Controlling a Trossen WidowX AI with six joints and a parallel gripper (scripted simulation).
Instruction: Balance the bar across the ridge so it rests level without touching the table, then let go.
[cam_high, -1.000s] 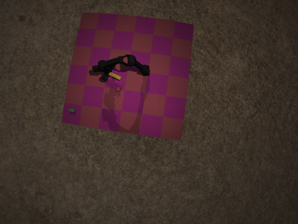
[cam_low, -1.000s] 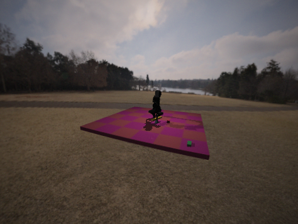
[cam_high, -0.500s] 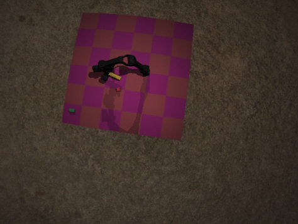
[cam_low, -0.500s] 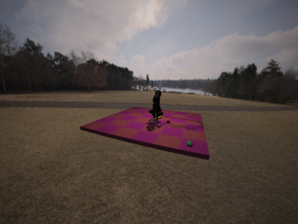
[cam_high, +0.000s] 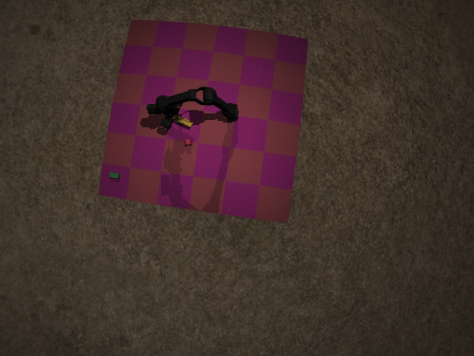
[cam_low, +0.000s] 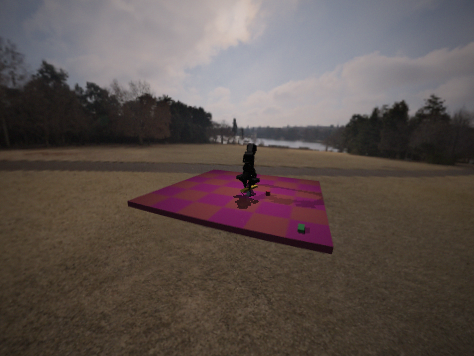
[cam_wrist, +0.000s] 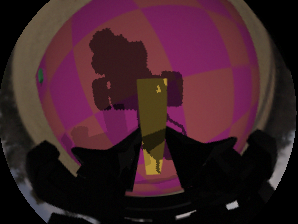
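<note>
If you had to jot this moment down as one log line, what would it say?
gripper: shut on yellow bar | bar: in the air above checkered mat | small red block: on mat, apart from bar | release: not yet

Black arm (cam_high: 200, 97) folded in an arch, gripper (cam_wrist: 154, 156) low, clamped on the bar (cam_wrist: 152, 123)

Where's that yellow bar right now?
The bar is clamped in the jaws; in the top view it sits under the arm, just up-left of the small red block.
</note>
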